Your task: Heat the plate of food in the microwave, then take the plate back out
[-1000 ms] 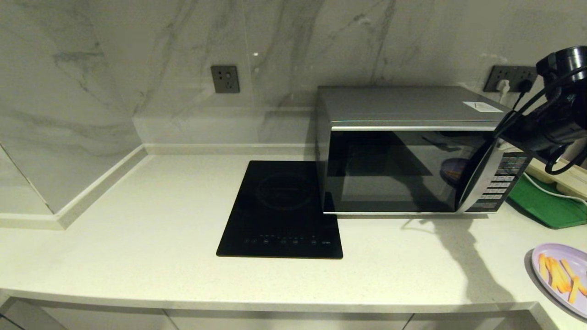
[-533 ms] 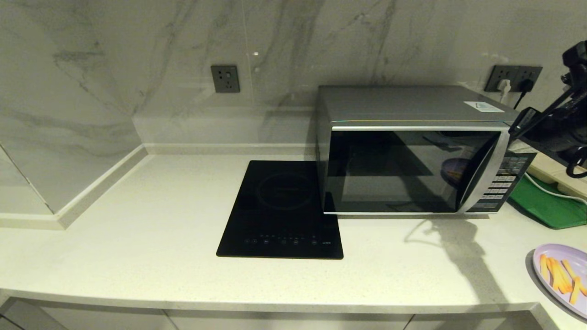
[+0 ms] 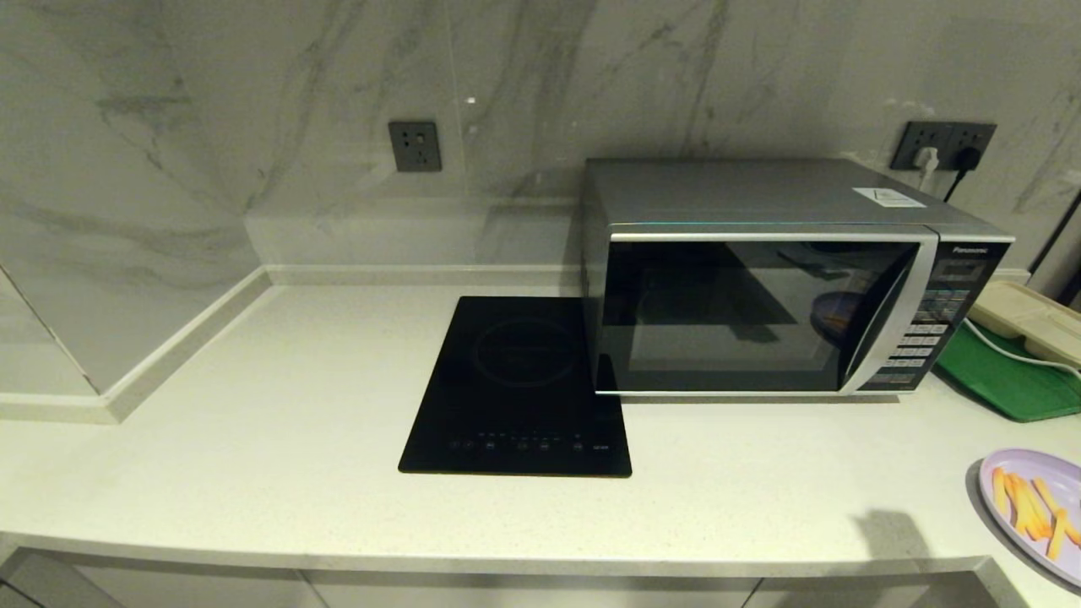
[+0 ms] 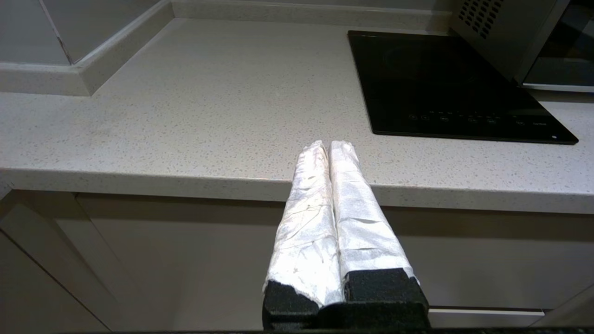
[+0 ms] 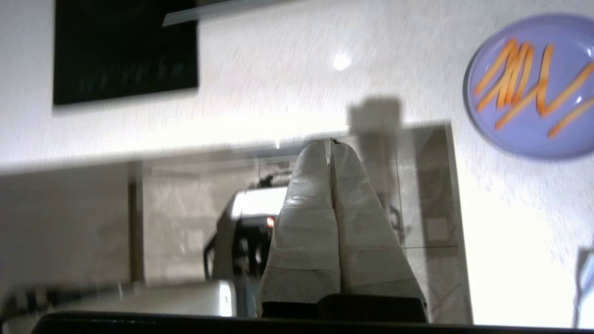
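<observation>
The silver-grey microwave [image 3: 760, 279] stands at the back right of the counter with its dark glass door closed. The pale lilac plate of fries [image 3: 1034, 507] lies on the counter at the front right corner; the right wrist view shows the plate [image 5: 533, 88] too. My right gripper [image 5: 330, 144] is shut and empty, out of the head view, held above the counter's front edge to the left of the plate. My left gripper [image 4: 328, 144] is shut and empty, parked low at the counter's front edge, left of the cooktop.
A flat black glass cooktop [image 3: 519, 384] lies left of the microwave. A beige compartment tray [image 3: 1026, 319] and a green board [image 3: 1005, 380] sit right of the microwave. Wall sockets [image 3: 942, 143] with a plug are behind it.
My right arm has drawn back from in front of the microwave's keypad and left the head view to the right. Its shadow on the counter has shrunk and shifted toward the front right.
</observation>
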Motion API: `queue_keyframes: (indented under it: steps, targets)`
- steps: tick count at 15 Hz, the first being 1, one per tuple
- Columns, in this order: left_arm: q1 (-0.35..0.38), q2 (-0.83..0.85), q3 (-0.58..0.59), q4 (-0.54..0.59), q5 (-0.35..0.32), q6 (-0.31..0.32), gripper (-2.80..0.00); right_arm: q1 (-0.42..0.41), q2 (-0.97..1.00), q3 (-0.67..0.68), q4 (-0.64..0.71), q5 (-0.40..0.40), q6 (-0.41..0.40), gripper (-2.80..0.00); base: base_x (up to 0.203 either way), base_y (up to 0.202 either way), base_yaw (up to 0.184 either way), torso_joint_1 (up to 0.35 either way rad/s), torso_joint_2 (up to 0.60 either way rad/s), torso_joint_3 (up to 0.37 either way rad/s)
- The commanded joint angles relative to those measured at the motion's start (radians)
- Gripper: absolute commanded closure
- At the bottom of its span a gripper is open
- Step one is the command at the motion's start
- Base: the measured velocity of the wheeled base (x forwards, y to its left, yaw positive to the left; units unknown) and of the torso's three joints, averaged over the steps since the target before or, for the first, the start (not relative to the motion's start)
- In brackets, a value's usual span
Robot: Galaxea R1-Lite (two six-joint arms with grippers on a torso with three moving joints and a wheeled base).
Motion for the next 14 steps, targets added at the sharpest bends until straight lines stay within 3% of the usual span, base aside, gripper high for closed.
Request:
queue_keyframes:
  steps: [1,5,9,10,11,14]
  targets:
    - [0.000,0.000,0.000,-0.001,0.000,-0.001,0.00,0.004,-0.355,0.095,0.079,0.032,-0.063,0.00,0.000,0.000,0.000,0.000,0.00,0.000]
    - [0.000,0.000,0.000,-0.001,0.000,-0.001,0.00,0.008,-0.756,0.270,0.178,0.060,-0.244,0.00,0.000,0.000,0.000,0.000,0.00,0.000]
    - [0.000,0.000,0.000,-0.001,0.000,-0.001,0.00,0.050,-1.065,0.442,0.240,0.072,-0.333,0.00,0.000,0.000,0.000,0.000,0.00,0.000]
    - [0.000,0.000,0.000,-0.001,0.000,-0.001,0.00,0.054,-1.110,0.481,0.233,0.061,-0.329,0.00,0.000,0.000,0.000,0.000,0.00,0.000]
    - [0.000,0.000,0.000,-0.001,0.000,-0.001,0.00,0.057,-1.122,0.514,0.175,0.017,-0.274,0.00,0.000,0.000,0.000,0.000,0.00,0.000]
    - [0.000,0.000,0.000,-0.001,0.000,-0.001,0.00,0.059,-1.120,0.788,-0.157,-0.117,-0.163,0.00,0.000,0.000,0.000,0.000,0.00,0.000]
